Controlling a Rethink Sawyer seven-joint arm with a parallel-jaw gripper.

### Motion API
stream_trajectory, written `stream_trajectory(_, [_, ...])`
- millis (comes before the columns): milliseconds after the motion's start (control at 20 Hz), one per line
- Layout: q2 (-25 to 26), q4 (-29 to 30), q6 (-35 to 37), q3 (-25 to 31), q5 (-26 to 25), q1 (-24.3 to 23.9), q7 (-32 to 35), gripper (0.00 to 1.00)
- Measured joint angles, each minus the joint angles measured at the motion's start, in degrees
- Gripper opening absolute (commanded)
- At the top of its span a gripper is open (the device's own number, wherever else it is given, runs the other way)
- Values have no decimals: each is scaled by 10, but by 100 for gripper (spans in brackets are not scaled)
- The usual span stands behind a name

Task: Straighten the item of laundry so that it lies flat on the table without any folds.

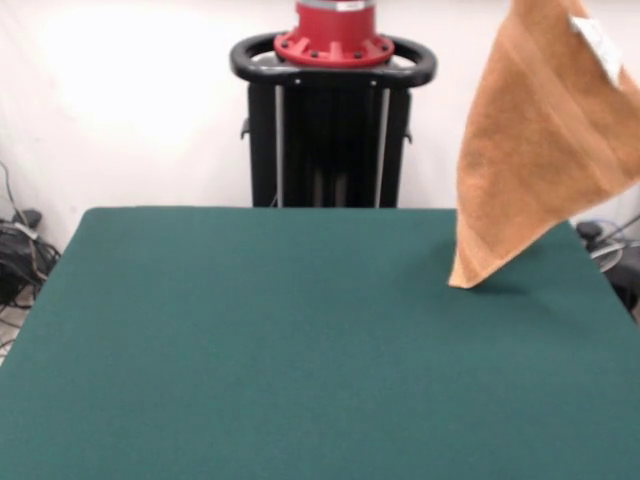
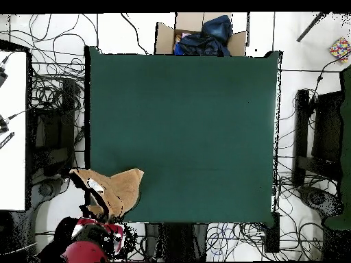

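Front view: towel [image 1: 540, 140] hangs in the air at upper right, draped to a point. Lowest corner sits at or just above the table [image 1: 300, 350] near its far right corner; can't tell if it touches. Woven border band shows as a paler stripe down the cloth. Small white label [image 1: 598, 45] near the towel's top right, no readable writing on it. Towel's top is cut off by the upper edge, so whatever holds it is out of frame. No gripper visible here. Red-topped black pedestal [image 1: 333, 110] stands behind the far table edge, centre.

Overhead view: towel [image 2: 113, 188] bunched at the table's [image 2: 185, 130] lower-left corner, partly over the green top, partly past its edge. Red and black arm [image 2: 92, 236] sits right below it; its dark end overlaps the cloth. Gripper is in that overlap, claw state: closed on the towel. Label visible here. Cardboard box [image 2: 199, 38] with dark blue cloth beyond the top table edge. Cables [image 2: 55, 68] on the floor at left.
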Motion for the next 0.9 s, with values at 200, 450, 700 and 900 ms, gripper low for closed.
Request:
stream_trajectory(200, [9, 0, -4, 0, -2, -27, 0, 0])
stream_trajectory(450, [21, 0, -8, 0, -2, -67, 0, 0])
stream_trajectory(700, [28, 0, -8, 0, -4, -94, 0, 0])
stream_trajectory(900, [33, 0, -8, 0, -5, -111, 0, 0])
